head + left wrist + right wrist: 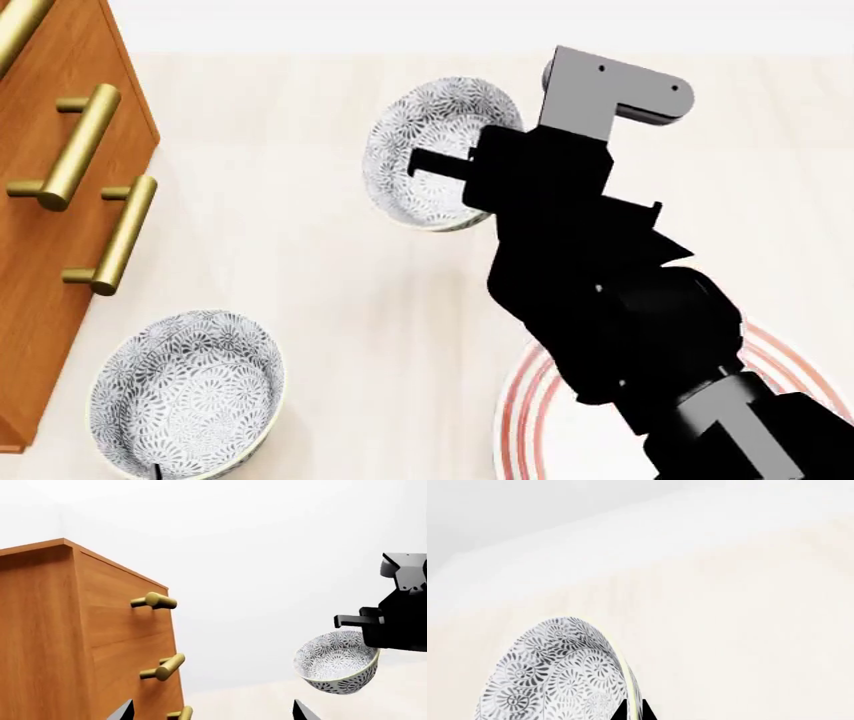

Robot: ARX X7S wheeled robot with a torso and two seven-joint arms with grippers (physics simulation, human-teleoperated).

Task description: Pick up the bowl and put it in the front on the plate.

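Our right pincer (447, 180) is clamped on the rim of the bowl (434, 150), one finger inside it and one outside; in the right wrist view the dark fingertips (630, 711) straddle that rim with the patterned inner wall (554, 675) filling the space beside them; the bowl is lifted clear of the tabletop (307, 270) and tilted, its opening turned partly sideways, as the left wrist view shows with the bowl (337, 662) hanging below the black pincer body (393, 620); our right arm (601, 300) runs back from the bowl toward the near right of the head view, and it covers much of the plate (521, 420), of which we see only arcs of the red rings at its left and right edges; the carried bowl sits well beyond the plate, not over it.

Our left pincer (210, 712) shows only as two dark fingertips (123, 711) spread well apart with nothing between them; it faces the wooden cabinet (80, 640) with its brass handles (157, 601); in the head view that cabinet (54, 200) stands at the far left, and a second patterned bowl (187, 392) rests upright on the tabletop just beside its near corner, well apart from the plate.
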